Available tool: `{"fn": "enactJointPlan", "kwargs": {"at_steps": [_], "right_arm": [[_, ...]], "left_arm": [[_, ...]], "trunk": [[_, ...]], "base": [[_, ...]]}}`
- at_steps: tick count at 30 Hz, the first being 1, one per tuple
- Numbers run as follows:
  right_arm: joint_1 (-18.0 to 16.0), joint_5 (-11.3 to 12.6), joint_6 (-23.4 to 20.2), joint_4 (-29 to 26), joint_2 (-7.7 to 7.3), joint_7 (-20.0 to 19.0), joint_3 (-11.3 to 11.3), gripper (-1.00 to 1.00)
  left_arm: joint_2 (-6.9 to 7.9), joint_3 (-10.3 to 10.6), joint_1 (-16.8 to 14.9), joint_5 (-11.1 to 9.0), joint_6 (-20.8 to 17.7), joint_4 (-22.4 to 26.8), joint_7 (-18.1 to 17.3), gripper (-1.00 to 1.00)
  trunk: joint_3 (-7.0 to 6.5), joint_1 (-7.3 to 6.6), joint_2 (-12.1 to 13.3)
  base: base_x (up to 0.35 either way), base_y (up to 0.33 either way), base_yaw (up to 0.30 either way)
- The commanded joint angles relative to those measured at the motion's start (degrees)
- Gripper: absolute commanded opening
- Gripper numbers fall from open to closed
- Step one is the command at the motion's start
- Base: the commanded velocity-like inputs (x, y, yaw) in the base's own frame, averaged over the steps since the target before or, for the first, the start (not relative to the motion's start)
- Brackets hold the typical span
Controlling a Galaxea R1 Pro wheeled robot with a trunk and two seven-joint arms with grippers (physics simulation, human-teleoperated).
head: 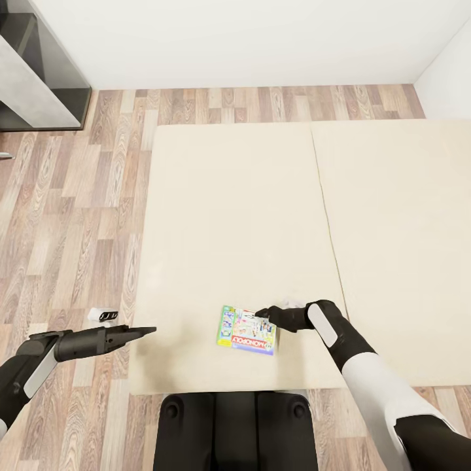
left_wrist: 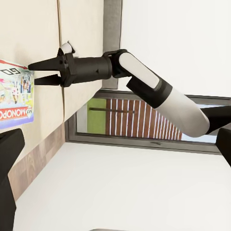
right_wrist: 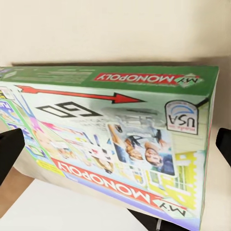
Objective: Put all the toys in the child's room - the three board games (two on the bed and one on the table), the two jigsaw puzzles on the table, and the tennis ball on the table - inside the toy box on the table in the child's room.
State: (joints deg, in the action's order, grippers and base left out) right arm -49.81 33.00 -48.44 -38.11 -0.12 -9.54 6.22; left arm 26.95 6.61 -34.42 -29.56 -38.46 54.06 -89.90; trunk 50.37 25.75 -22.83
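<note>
From my head I see the bed (head: 261, 216) with one board game (head: 247, 330) lying flat near its front edge. My right gripper (head: 263, 314) reaches its far edge, fingers parted around it, perhaps not yet touching; my right wrist shows its lettering (right_wrist: 120, 192) close. My left gripper (head: 147, 331) hovers beside the mattress, its fingers wide open.

You can read "MY MONOPOLY" on the board game (right_wrist: 110, 144) lying on the bed (head: 248, 196), once on its green side edge and once along its red band; its face also carries "GO" and a "USA" badge.
</note>
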Motion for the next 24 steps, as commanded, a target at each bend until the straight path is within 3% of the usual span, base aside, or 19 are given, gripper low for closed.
{"fn": "enactJointPlan", "kwargs": {"at_steps": [1,24], "right_arm": [[0.0,-0.6,-0.2,0.0,0.0,-0.5,0.0,1.0],[0.0,-0.6,-0.2,0.0,-0.01,-0.5,0.0,1.0]], "left_arm": [[0.07,0.2,0.0,-0.3,-0.6,0.0,-0.1,1.0],[0.09,0.2,0.0,-0.3,-0.6,0.0,-0.1,1.0]], "trunk": [[0.06,0.03,-0.1],[0.06,0.03,-0.1]], "base": [[0.0,0.0,0.0],[0.0,0.0,0.009]]}}
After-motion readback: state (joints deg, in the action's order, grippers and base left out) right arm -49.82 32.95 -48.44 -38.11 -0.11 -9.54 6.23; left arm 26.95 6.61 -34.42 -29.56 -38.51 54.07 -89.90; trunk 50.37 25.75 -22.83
